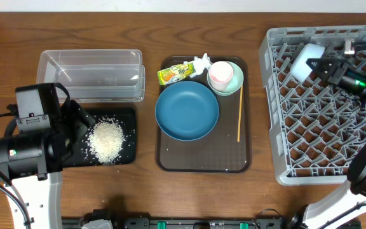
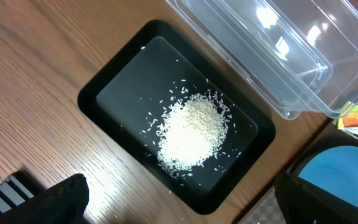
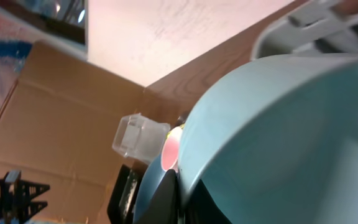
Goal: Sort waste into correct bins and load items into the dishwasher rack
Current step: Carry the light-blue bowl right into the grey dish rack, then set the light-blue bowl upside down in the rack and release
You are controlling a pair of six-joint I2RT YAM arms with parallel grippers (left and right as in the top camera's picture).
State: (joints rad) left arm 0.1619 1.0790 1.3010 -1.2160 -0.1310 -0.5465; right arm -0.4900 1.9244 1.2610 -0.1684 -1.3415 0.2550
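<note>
A heap of white rice [image 1: 105,140] [image 2: 192,134] lies in the shallow black tray [image 1: 129,116] [image 2: 87,99]. My left gripper [image 1: 84,127] [image 2: 188,208] hangs open over the tray and holds nothing. On the brown serving tray [image 1: 170,162] sit the dark blue plate [image 1: 187,111], the mint green bowl [image 1: 237,81] with the pink cup [image 1: 220,74] inside it, the yellow-green wrapper [image 1: 175,73], the white tissue [image 1: 201,62] and the chopstick [image 1: 239,114]. My right gripper [image 1: 314,65] [image 3: 180,186] is shut on the rim of the light blue bowl [image 1: 305,60] [image 3: 291,137], over the grey rack's [image 1: 316,133] far left corner.
The clear plastic tub [image 1: 91,76] [image 2: 278,56] stands just behind the black tray, with nothing visible inside. The rack fills the right side of the table. In the right wrist view a cardboard sheet [image 3: 55,124] stands beyond the table's far edge.
</note>
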